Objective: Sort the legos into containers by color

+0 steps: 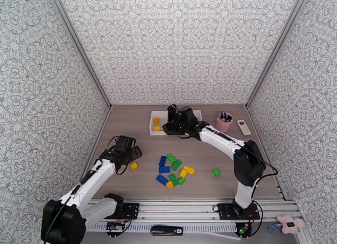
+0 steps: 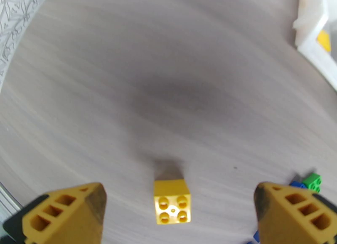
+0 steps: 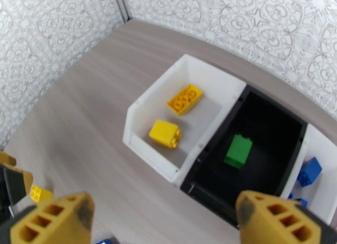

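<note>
Left claw [image 2: 177,194] gapes empty over a small yellow studded plastic brick [image 2: 172,207] on the desk [image 2: 168,51]. It looks centred, but the view is blurry. Next: descend, pinch, carry to the white plastic bin [image 3: 151,93] holding yellows. Right claw [image 3: 164,205], released, hangs over the bins.

Grey wood-grain tabletop [image 1: 126,129]. At the back stand three bins touching in a row: white bin [image 3: 145,150], black bin [image 3: 274,114], second white bin [image 3: 322,146] — with a pink cup [image 1: 223,123] and white remote [image 1: 243,127] to their right. A cluster of legos [image 1: 164,169] lies mid-table — one yellow brick [image 1: 134,166] lies apart on the left, one green brick [image 1: 216,171] on the right.
</note>
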